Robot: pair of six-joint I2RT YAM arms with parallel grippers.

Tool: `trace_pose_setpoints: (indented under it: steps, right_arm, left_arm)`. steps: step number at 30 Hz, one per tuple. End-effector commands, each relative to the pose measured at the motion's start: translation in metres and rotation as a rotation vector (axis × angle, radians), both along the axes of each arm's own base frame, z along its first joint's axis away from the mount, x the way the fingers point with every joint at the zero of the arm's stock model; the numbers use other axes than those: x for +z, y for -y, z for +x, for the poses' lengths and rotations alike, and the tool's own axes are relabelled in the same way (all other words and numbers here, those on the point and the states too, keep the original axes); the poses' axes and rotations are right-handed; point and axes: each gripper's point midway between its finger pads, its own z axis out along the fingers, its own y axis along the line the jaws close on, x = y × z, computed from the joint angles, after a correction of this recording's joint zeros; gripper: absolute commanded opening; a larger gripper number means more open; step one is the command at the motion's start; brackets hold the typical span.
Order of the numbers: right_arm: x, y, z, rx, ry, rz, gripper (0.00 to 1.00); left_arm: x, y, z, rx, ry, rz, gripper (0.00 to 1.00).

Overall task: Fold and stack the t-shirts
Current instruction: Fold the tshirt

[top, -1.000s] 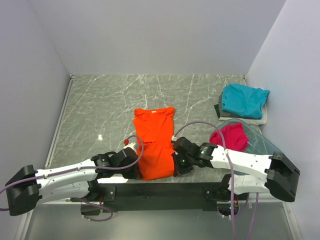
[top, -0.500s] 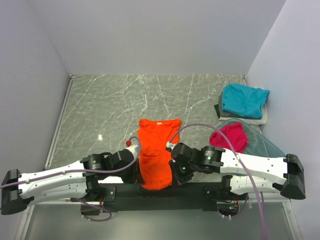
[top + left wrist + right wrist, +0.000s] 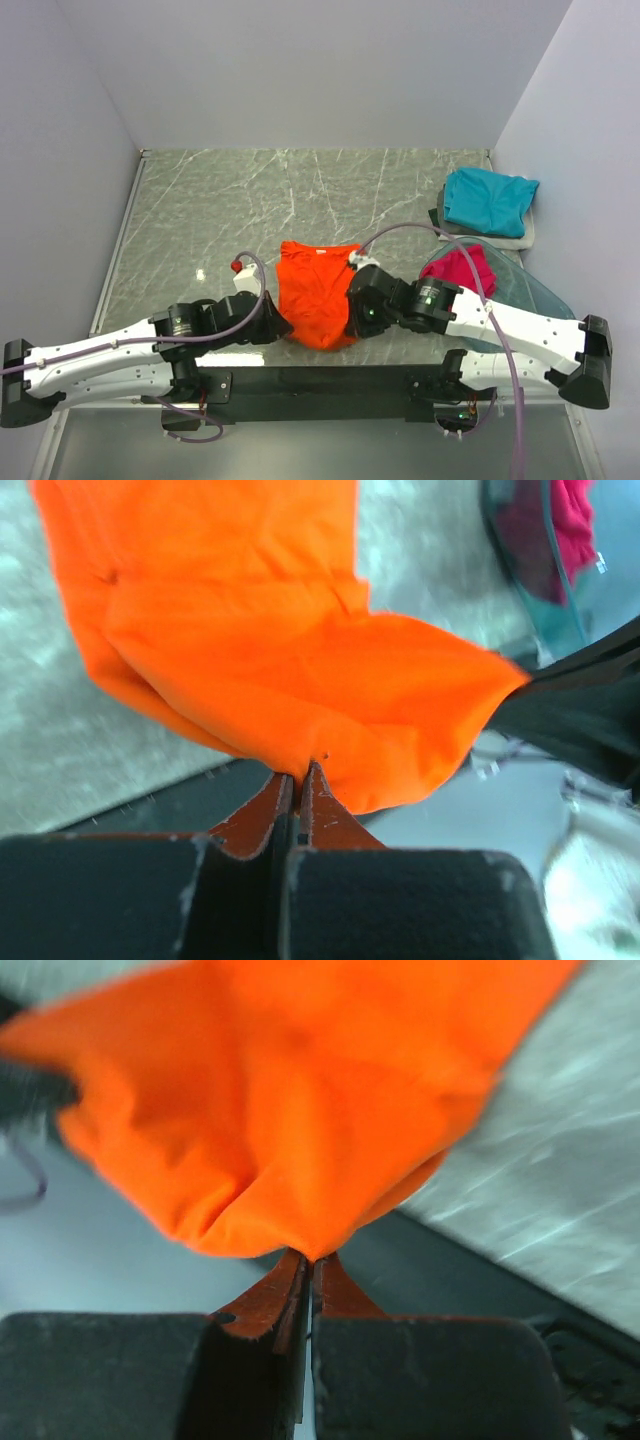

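– Near the front edge of the table [image 3: 220, 210], which item is engaged?

– Item: orange t-shirt [image 3: 318, 295]. Both grippers hold it. The far part, with the collar end, lies on the marble surface. The near part is gathered into a bulge between the two grippers, close to the dark base strip [image 3: 320, 380].

– Report the left gripper [image 3: 277, 327].

– Position: near-left corner of the garment. In the left wrist view the jaws are pressed almost together, with a fold of orange cloth clamped at their tips. The cloth fans outward from the pinch point and hangs clear of the surface below it.

– Report the right gripper [image 3: 357, 320].

– Position: near-right corner of the garment. In the right wrist view the jaws are closed to a thin slit and grip a pinch of orange cloth at the tips. The cloth puckers at that point. This view is blurred, so finer detail cannot be read.

– Locate the remaining garments.

– The teal t-shirt [image 3: 488, 200] lies folded at the far right of the table. It rests on the pale whitish t-shirt [image 3: 500, 240], of which only an edge shows. The magenta-pink t-shirt [image 3: 462, 270] lies crumpled in the clear bluish tub [image 3: 535, 295] on the right side, just beyond the right arm and apart from the orange t-shirt.
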Motion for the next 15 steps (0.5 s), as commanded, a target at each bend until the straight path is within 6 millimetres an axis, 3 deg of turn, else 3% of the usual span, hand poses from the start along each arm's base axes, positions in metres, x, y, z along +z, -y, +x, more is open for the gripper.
trace_pose_setpoints:
  steps: [1, 5, 7, 10, 15]
  right_arm:
    - [0.018, 0.011, 0.047, -0.112, 0.141, -0.017, 0.0]
    - [0.023, 0.016, 0.076, -0.148, 0.19, -0.01, 0.0]
    - [0.021, 0.015, 0.086, -0.144, 0.199, -0.026, 0.0]
    - [0.019, 0.011, 0.101, -0.138, 0.215, -0.037, 0.0]
    - [0.019, 0.011, 0.124, -0.145, 0.247, -0.072, 0.0]
  left_arm:
    - [0.018, 0.002, 0.029, 0.129, 0.099, -0.034, 0.0]
    - [0.025, 0.002, 0.057, 0.201, 0.163, -0.042, 0.0]
    - [0.033, 0.011, 0.073, 0.194, 0.206, -0.075, 0.0]
    - [0.031, 0.013, 0.101, 0.203, 0.21, -0.066, 0.0]
    - [0.025, 0.008, 0.128, 0.209, 0.228, 0.008, 0.0]
